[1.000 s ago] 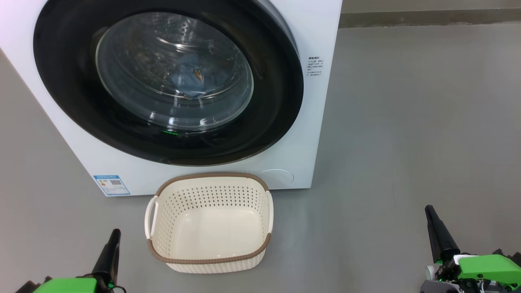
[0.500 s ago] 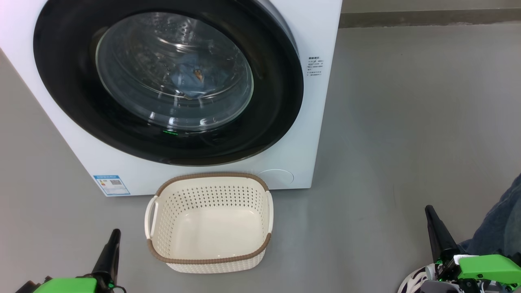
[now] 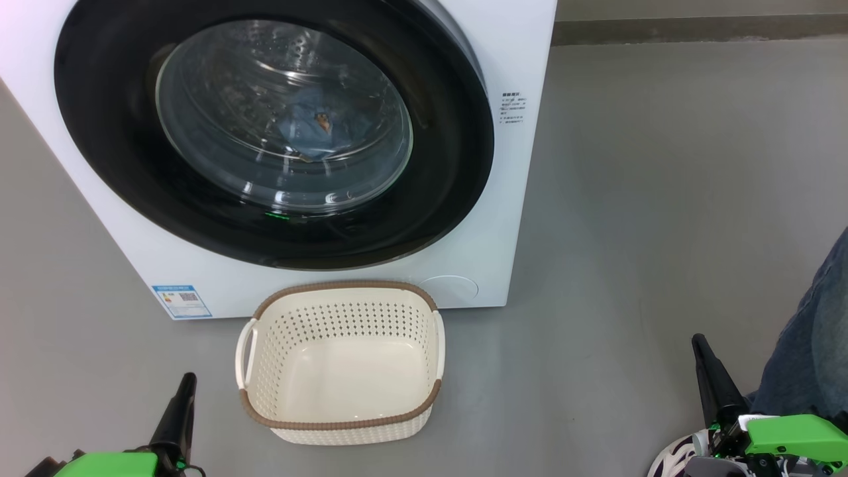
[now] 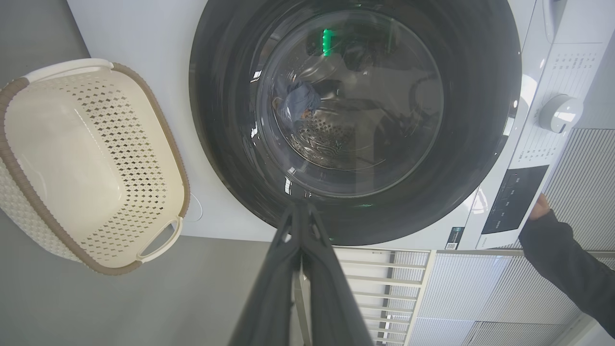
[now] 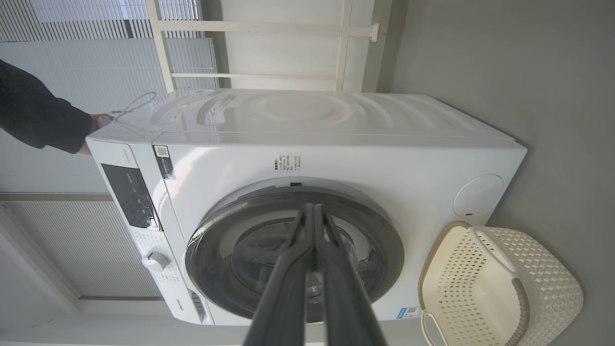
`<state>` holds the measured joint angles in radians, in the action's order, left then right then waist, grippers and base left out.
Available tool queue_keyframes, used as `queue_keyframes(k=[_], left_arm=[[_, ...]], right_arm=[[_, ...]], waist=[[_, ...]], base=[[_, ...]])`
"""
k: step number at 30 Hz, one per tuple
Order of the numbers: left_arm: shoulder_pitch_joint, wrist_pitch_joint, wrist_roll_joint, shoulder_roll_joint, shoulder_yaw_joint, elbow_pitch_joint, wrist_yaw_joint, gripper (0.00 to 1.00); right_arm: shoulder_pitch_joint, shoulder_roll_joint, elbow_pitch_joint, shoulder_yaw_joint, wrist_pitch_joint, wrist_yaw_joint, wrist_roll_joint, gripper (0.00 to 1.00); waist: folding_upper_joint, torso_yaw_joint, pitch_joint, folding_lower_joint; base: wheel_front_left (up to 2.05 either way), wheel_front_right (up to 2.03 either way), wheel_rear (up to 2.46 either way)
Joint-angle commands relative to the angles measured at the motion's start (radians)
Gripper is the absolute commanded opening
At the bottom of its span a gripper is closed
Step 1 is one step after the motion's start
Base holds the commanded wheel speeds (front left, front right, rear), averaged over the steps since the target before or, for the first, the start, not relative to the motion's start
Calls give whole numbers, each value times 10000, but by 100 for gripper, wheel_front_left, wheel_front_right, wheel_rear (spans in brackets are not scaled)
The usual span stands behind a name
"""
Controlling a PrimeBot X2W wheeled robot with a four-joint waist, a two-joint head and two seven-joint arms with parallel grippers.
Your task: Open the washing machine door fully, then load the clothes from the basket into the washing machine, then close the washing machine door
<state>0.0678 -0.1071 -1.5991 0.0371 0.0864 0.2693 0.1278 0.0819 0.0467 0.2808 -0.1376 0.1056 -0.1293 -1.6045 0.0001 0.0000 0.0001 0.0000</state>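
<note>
At the lower left, the left gripper (image 3: 187, 383) is seen with its two fingers (image 3: 175, 414) pressed together. Past it, the washing machine door (image 3: 99, 152) is shut flat against the white washing machine (image 3: 523, 218). The clothes (image 3: 311, 126) can be seen inside, through the glass (image 3: 232, 152). The basket (image 3: 341, 423) is set on the grey floor (image 3: 629, 199), just before the machine. At the lower right, the right gripper (image 3: 699, 344) is pinched together too. A person's leg (image 3: 808, 351) in blue jeans is seen beside it.
</note>
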Motion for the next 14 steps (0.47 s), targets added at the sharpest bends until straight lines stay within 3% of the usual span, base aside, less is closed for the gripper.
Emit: queue_keyframes(k=[1, 14], left_arm=[[484, -71, -81, 131, 291, -177, 25, 0], [484, -71, -82, 131, 291, -177, 26, 0]], right_arm=[[343, 35, -292, 218, 88, -14, -26, 0], [343, 35, -292, 219, 88, -14, -26, 0]], waist=[[-1, 0, 0, 0], [-1, 0, 0, 0]], base=[[0, 0, 0], [0, 0, 0]])
